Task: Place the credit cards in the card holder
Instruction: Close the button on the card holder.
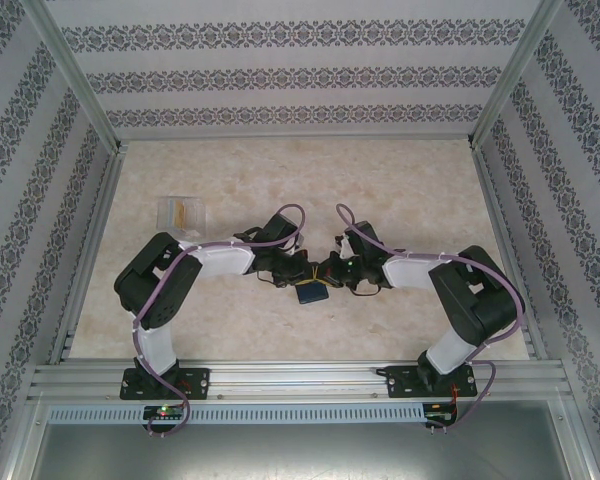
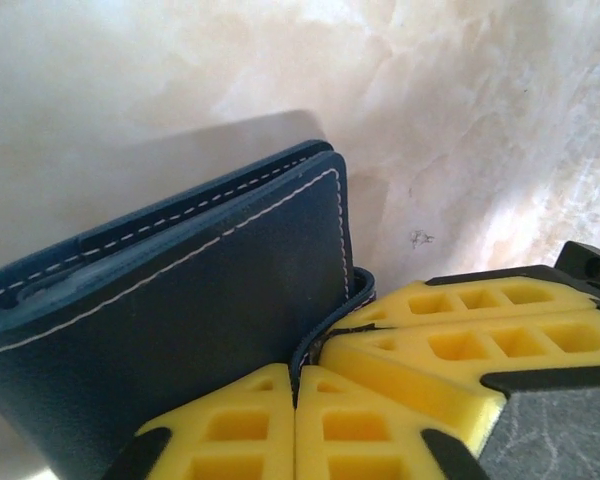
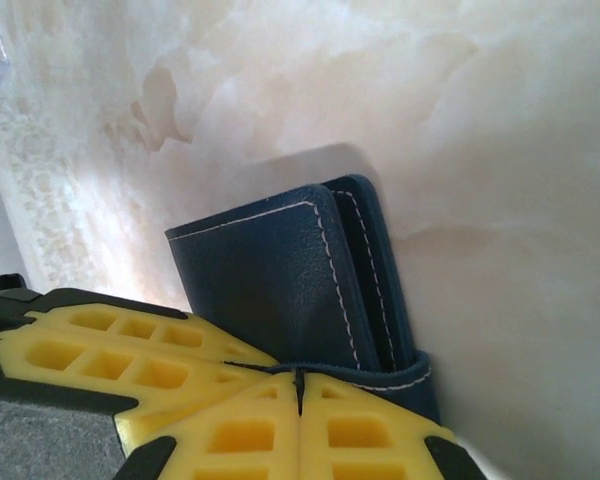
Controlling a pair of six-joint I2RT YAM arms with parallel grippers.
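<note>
The card holder (image 1: 312,294), a navy-blue bifold wallet with white stitching, lies closed on the table between the two arms. Its thin clasp strap runs between the yellow fingertips of my left gripper (image 2: 298,392), which is shut on it, close against the wallet (image 2: 180,310). My right gripper (image 3: 300,385) is also shut, pinching the same strap at the wallet's (image 3: 280,280) edge. From above, the left gripper (image 1: 302,276) and right gripper (image 1: 330,274) meet tip to tip over the wallet. The yellow-orange credit cards (image 1: 184,212) lie inside a clear box at the far left.
The clear plastic box (image 1: 170,222) stands close beside the left arm on the marbled table. Patterned walls and metal rails (image 1: 90,250) close in the table on three sides. The right gripper's fingers (image 2: 480,335) show in the left wrist view.
</note>
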